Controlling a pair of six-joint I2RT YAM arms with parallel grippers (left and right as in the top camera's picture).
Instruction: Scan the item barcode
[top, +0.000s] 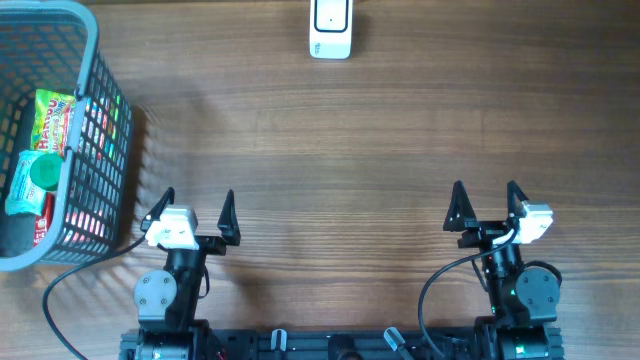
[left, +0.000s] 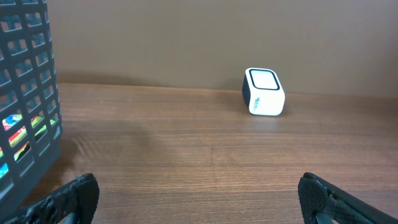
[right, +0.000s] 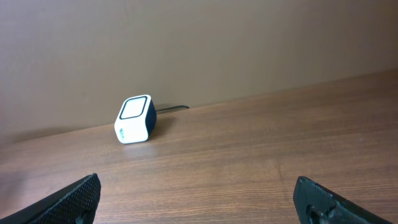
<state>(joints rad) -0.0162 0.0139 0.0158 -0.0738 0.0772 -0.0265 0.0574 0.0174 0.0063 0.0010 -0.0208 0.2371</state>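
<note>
By my reading the task has not begun; no item is out of the basket and nothing is in front of the scanner, which sits alone at the far edge of the table with its window facing up.

The left gripper hangs well above the wood, nearer the robot than the scanner and off to its left, fingers spread wide with nothing between them; the right gripper mirrors it, nearer the robot than the scanner and off to its right, also spread wide and holding nothing. Both are well apart from the scanner.

The things to be scanned lie in the grey mesh basket, far to the left of the scanner; a bright green and yellow packet and a pale package with a round green lid show over the rim; which of them is meant I cannot tell, and no barcode is legible.

What is left is, I judge, everything: reach into the basket, most likely with the left arm since it is just beside it; lift one item out; carry it to the scanner; turn its barcode to the window.
</note>
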